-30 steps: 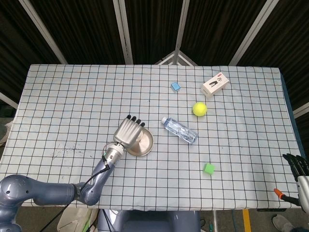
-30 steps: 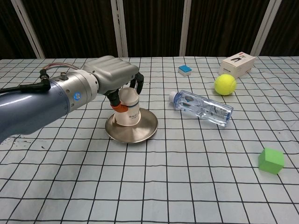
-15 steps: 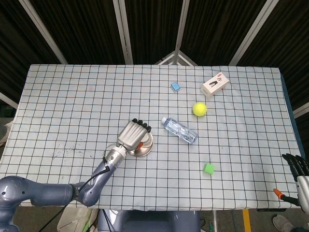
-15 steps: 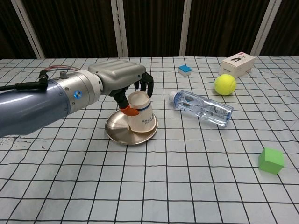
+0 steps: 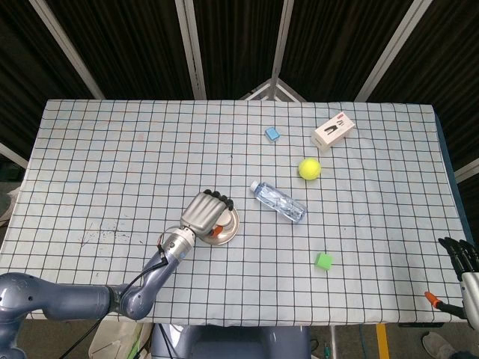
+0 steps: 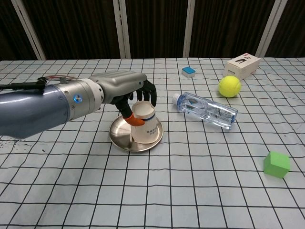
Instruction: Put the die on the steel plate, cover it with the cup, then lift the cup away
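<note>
Left hand, at the end of a grey arm reaching in low from the left, wrapped over an upturned paper cup, fingers curled across its base and an orange-tipped thumb pressed to its near side. Cup tilted, base leaning toward the hand, rim resting on the right part of the steel plate. From the head view, left hand covering most of the cup, steel plate showing at its right edge. Die hidden; cannot tell whether under the cup.

Just right of the plate, apart from it, a clear water bottle lying on its side on the checked worktop. Beyond it a yellow tennis ball, a white carton and a small blue block. Nearer, well to the right, a green cube.

Right hand at the far right edge of the head view, off the worktop, dark fingers pointing up, holding nothing visible; spread or curled, cannot tell.
</note>
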`<action>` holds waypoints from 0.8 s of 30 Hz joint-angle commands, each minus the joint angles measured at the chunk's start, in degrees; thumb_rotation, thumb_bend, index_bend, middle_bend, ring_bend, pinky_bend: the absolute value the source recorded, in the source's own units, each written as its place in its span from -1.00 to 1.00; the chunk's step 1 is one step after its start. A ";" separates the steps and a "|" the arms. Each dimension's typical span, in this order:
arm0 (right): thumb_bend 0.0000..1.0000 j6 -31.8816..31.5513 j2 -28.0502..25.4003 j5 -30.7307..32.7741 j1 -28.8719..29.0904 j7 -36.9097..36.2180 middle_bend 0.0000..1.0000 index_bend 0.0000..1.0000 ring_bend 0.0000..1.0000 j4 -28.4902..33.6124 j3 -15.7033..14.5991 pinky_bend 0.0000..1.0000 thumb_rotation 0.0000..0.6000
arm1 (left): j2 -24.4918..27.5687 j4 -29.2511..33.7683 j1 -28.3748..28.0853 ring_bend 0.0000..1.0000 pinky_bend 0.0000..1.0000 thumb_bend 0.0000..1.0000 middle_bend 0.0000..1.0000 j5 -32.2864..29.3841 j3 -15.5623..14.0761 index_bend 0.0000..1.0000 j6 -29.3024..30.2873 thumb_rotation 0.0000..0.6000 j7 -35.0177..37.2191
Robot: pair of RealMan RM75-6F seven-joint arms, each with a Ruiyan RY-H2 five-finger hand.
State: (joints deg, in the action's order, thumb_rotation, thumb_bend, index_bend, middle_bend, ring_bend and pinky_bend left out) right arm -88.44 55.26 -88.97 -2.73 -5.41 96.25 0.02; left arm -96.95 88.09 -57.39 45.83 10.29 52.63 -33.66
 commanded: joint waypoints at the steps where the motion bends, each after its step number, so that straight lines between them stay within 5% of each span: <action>1: -0.74 -0.04 0.01 -0.01 0.00 0.06 -0.73 -0.76 -0.81 0.00 0.02 -0.94 1.00 | 1.52 1.68 0.14 -0.42 -0.42 0.03 -0.14 -1.71 1.31 -0.02 -3.67 1.00 3.68; 6: -0.74 0.00 0.06 -0.09 0.03 0.29 -0.73 -0.76 -0.81 0.00 -0.01 -0.94 1.00 | 2.98 2.61 0.15 -0.42 -0.42 0.05 -0.14 -2.99 2.39 -0.02 -6.34 1.00 7.02; 24: -0.74 0.30 0.09 -0.07 0.12 -0.05 -0.73 -0.76 -0.81 0.12 -0.10 -0.94 1.00 | 3.13 0.83 -1.02 -0.41 -0.42 0.07 -0.11 -4.06 -0.22 0.01 -0.99 1.00 0.73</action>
State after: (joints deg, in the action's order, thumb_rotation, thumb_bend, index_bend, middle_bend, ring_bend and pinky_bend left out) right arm -88.19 55.35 -89.04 -2.64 -5.38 96.38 -0.06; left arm -93.84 89.42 -58.20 41.61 10.34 51.01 -32.21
